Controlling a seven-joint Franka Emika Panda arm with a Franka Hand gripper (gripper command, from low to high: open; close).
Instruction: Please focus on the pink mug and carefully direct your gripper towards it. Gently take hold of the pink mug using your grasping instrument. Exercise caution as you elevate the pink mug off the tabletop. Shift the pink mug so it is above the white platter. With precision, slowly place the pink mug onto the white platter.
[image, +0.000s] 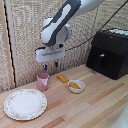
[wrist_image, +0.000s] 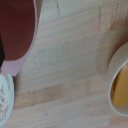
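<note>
Gripper — fingers spread apart, holding nothing, hanging just above the pink mug. Pink mug — upright on the wooden table, near the white platter, not on it. Small white bowl — yellow contents, toward the exterior view's right.

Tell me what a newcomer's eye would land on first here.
First the white-and-grey arm, its gripper hanging open just above the pink mug on the wooden table. Next the white platter, toward the exterior view's left and nearer the camera, and the black appliance at the exterior view's right.
</note>
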